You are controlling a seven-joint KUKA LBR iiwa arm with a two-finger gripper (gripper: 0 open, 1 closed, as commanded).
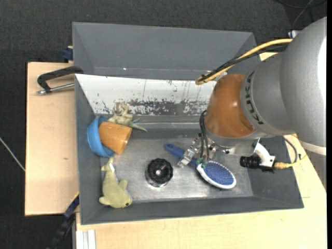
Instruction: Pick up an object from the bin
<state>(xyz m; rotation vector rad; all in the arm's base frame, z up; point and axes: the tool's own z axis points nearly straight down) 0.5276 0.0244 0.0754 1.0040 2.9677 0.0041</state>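
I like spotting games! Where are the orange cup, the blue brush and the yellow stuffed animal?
Orange cup (115, 135), camera view, on its side wall.
Blue brush (219, 174), camera view, middle of its bristles.
Yellow stuffed animal (115, 191), camera view, on its body.

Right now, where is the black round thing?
The black round thing lies low in the camera view, between the pale plush toy at left and the blue brush at right.

The arm (295, 82) is formed by a wide, rounded grey shell. A glossy orange cover (228, 108) is fixed at the wrist, a yellow cable (244, 55) is led over it, and a small metallic gripper (192, 156) is mounted below.
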